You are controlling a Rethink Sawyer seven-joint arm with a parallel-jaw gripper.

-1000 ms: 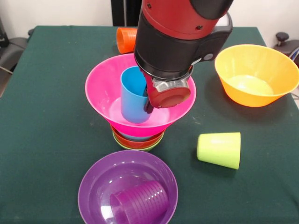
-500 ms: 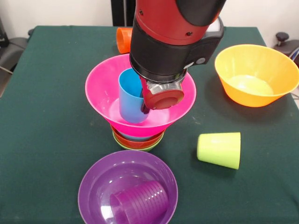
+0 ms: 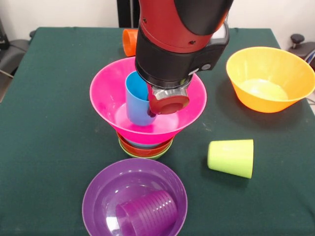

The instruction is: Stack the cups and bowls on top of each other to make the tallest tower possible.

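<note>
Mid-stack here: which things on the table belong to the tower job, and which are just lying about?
Job:
tower
pink bowl
blue cup
purple bowl
purple cup
lime cup
orange cup
yellow bowl
gripper

Lying about:
chair, off the table

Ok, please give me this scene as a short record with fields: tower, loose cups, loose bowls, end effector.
tower: small bowls nested at the base, pink bowl on them, blue cup upright inside it
loose cups: lime green cup on its side on the table; purple cup on its side in the purple bowl; orange cup on its side at the far edge
loose bowls: yellow bowl apart from the tower
end effector: at the blue cup's rim; open or shut cannot be seen
</note>
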